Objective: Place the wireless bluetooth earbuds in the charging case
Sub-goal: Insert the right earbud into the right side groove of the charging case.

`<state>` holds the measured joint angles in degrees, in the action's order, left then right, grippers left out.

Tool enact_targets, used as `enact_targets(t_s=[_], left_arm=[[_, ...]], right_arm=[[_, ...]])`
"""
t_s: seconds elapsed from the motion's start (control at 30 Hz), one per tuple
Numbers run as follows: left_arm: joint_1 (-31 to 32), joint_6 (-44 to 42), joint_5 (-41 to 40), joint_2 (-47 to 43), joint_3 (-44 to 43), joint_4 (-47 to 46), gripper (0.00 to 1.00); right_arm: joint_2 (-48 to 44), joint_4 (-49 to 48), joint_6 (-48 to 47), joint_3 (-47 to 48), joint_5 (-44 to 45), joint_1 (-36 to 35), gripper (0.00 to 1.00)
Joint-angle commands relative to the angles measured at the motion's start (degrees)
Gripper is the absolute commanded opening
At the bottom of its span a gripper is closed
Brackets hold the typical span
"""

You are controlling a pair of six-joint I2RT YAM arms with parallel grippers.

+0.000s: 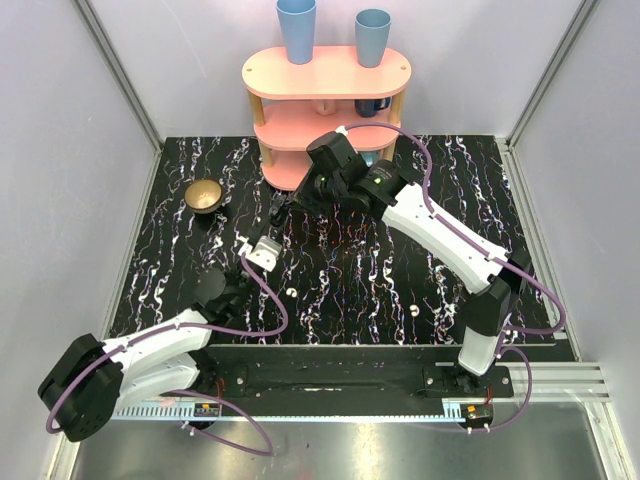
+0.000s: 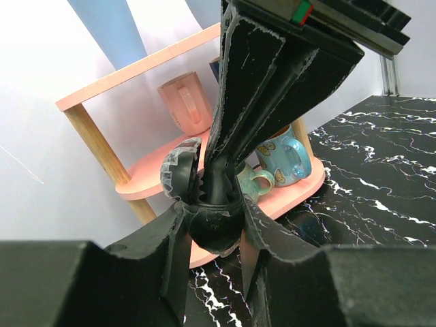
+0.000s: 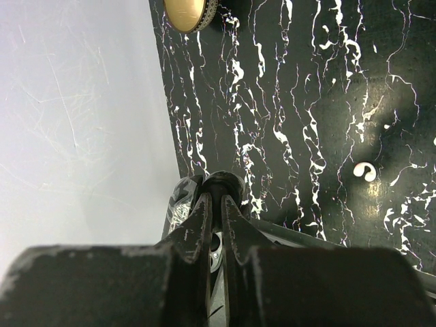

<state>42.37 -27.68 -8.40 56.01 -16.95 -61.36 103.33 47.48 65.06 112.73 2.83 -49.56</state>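
My left gripper [image 2: 214,216] is shut on the charging case [image 2: 214,235], which shows here as a dark rounded shell with its lid [image 2: 180,167] tipped open to the left. My right gripper [image 2: 218,172] comes down from above with its fingers almost together and its tips at the case's open mouth. What lies between those tips is hidden. In the right wrist view the gripper [image 3: 220,201] ends at the case [image 3: 228,181]. From above, the left gripper [image 1: 272,222] and right gripper [image 1: 283,205] meet in mid-air. Two earbuds [image 1: 290,291] [image 1: 413,312] lie on the tabletop; one earbud [image 3: 366,172] shows in the right wrist view.
A pink tiered shelf [image 1: 325,75] stands at the back, right behind the grippers, with two blue cups [image 1: 296,28] on top and mugs [image 2: 286,153] on its lower levels. A gold bowl [image 1: 204,195] sits at the back left. Grey walls close in both sides.
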Motion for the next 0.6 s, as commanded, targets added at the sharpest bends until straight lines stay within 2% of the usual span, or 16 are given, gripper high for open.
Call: enact_targets(t_s=[0.0, 0.13, 0.2, 0.27, 0.3, 0.43, 0.57], left_arm=[[1.0, -1.0, 1.6, -2.0, -1.6, -10.3, 0.0], [1.2, -0.1, 1.8, -2.9, -1.8, -10.1, 0.0], [1.3, 0.3, 2.0, -2.7, -1.9, -10.0, 0.0], [1.3, 0.9, 2.1, -2.7, -2.1, -10.3, 0.0], [1.3, 1.0, 2.1, -2.7, -2.1, -10.4, 0.0], [1.4, 1.5, 1.9, -2.7, -2.0, -10.4, 0.0], [1.4, 1.8, 1.1, -2.9, -1.7, -10.4, 0.0]], right_arm=[[1.4, 1.3, 0.1, -0.3, 0.2, -1.1, 0.0], [1.8, 1.4, -0.8, 0.0, 0.3, -1.2, 0.01], [2.0, 1.2, -1.1, 0.0, 0.2, -1.2, 0.09], [2.1, 1.2, -2.3, 0.4, 0.0, -1.2, 0.11], [2.1, 1.3, -2.7, 0.4, -0.1, -1.2, 0.18], [1.4, 0.8, -4.6, 0.3, 0.5, -1.3, 0.32], [-0.2, -0.6, -5.9, -0.7, 1.2, -1.4, 0.41]])
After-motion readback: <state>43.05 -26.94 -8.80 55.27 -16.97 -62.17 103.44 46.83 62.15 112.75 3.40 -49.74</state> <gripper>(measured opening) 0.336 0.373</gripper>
